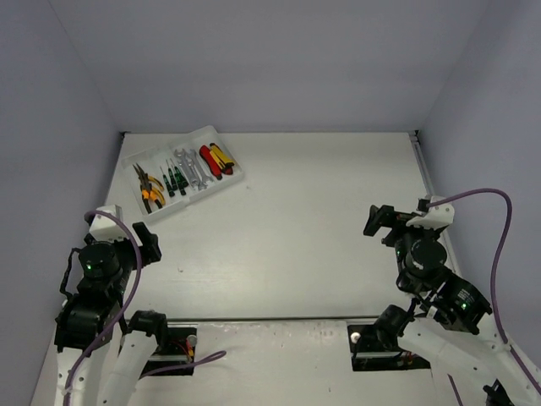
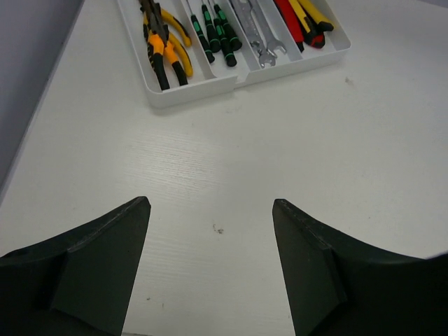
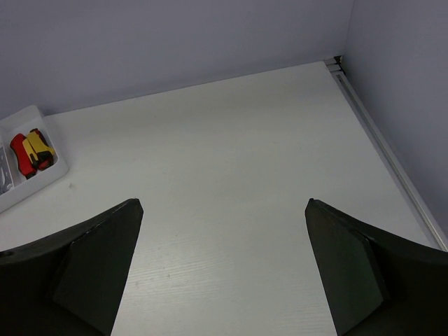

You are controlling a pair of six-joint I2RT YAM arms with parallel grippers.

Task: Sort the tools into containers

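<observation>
At the near table edge: both arms idle, jaws wide, tools sorted in the far-left tray.

Nearest, the left black two-finger gripper (image 2: 210,206) and the right black two-finger gripper (image 3: 224,206) hang high over the white wood-grain table (image 2: 210,161), well apart, each spread wide with nothing between the fingers. That looks like a pulled-back rest pose, since nothing lies within their reach. Further off, by the left wall, the flat translucent white plastic tray (image 2: 203,91) sits askew, its four long compartments side by side. From left to right they hold orange/yellow-handled pliers (image 2: 164,49), thin green-black screwdrivers (image 2: 217,35), silver wrenches (image 2: 255,38), and red and yellow utility knives (image 2: 304,21). One kind per lane, laid lengthwise so they fit. Every tool I can see is inside; the sorting looks done.
</observation>
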